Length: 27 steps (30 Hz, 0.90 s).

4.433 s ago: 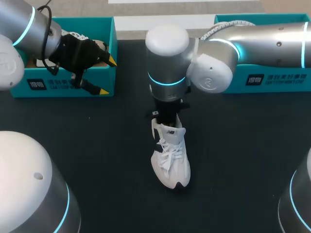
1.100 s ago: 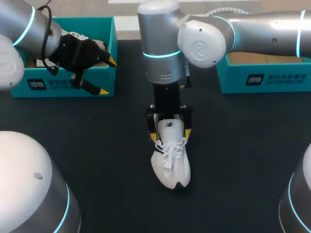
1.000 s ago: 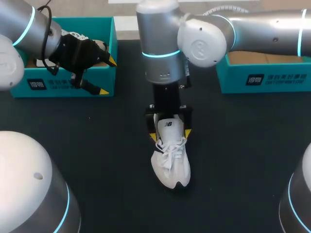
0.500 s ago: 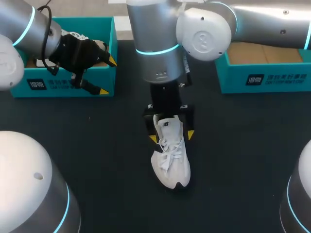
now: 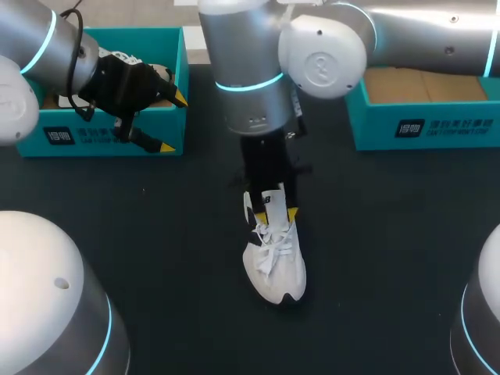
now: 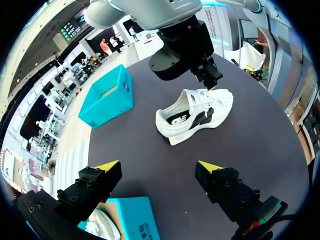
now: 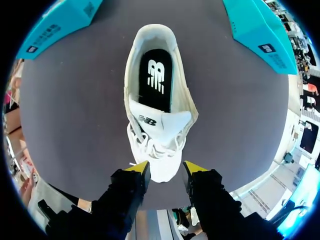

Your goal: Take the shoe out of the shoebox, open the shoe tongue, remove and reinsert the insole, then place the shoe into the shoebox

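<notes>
Directly beneath the right tool [image 7: 161, 170], jaws apart and gripping nothing, the shoe [image 7: 150, 155] stood on the worktop [image 7: 75, 120]. A clean insole [image 7: 155, 80] lift would likely have required descending behind the tongue [image 7: 159, 122], then pinching its heel edge.

The left arm [image 5: 31, 43] comes in from the left side, and the left claw [image 6: 159, 167] is spread wide. The right arm [image 5: 422, 39] reaches past the middle. The right claw [image 7: 166, 169] points straight down, fingers narrowly apart.
</notes>
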Available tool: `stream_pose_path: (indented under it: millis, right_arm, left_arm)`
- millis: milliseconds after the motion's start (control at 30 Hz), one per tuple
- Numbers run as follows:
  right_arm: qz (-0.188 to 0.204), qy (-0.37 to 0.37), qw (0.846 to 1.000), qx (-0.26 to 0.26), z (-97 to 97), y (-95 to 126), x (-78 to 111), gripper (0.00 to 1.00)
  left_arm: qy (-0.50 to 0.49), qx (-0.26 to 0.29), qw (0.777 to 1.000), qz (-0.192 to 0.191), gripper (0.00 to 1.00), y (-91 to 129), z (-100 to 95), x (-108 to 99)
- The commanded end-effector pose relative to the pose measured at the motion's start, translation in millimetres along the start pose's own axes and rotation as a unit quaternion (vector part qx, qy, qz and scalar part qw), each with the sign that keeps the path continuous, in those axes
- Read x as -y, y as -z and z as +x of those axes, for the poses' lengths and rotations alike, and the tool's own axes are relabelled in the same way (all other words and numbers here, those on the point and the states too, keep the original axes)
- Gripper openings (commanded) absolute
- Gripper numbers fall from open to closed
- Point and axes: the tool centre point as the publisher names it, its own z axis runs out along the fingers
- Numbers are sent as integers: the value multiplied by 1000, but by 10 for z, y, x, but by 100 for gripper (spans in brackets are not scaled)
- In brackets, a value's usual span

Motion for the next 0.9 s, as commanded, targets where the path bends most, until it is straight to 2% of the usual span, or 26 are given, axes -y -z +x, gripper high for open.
stream_pose_path:
  millis: [33,167,267,333,400,600,800,900]
  right_arm:
    - [7,4,1000,5,20,-22,-126,40]
    - [4,-1,1000,4,24,-10,-220,37]
    - [1,-7,1000,0,53,-18,-282,28]
    - [-1,-6,1000,-4,76,-34,-327,13]
    - [-3,-4,1000,-7,97,-47,-369,12]
    - [-5,3,1000,-6,107,-69,-442,20]
    - [-17,-2,1000,8,60,60,-408,29]
    - [-17,3,1000,16,48,35,-444,35]
  left_arm:
    - [0,0,1000,-1,100,6,9,4]
    - [0,0,1000,-1,100,6,9,4]
    - [0,0,1000,-1,100,6,9,4]
    - [0,0,1000,-1,100,6,9,4]
    - [0,0,1000,-1,100,6,9,4]
    - [0,0,1000,-1,100,6,9,4]
    - [0,0,1000,-1,100,6,9,4]
    - [0,0,1000,-1,100,6,9,4]
